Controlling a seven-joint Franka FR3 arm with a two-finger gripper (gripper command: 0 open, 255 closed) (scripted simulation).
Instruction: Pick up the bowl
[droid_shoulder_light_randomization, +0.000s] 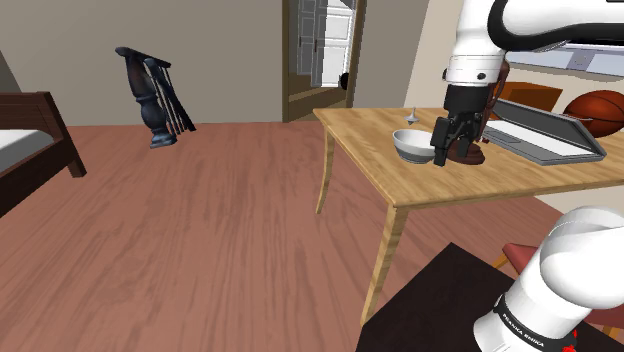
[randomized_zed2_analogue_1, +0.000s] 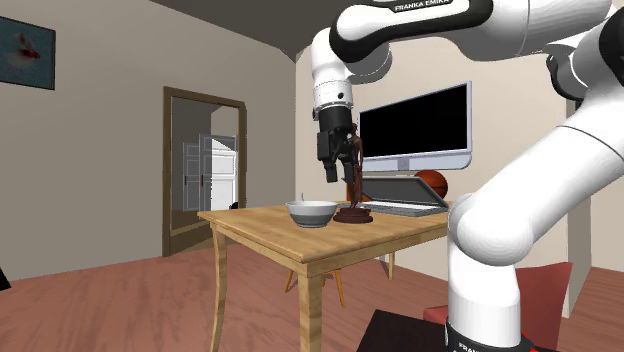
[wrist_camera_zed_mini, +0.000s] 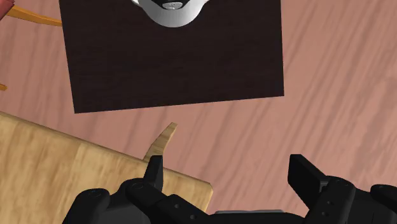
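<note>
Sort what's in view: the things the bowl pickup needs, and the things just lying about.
For the job:
- white round bowl
- light wooden table it stands on
- black two-finger gripper, fingers open, above the table by the bowl, not touching it

Lying about:
- dark brown figurine on a round base
- open grey laptop
- orange basketball
- black-screened monitor

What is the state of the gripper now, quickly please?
Gripper: jaws open, holding nothing; the bowl is not between them.
</note>
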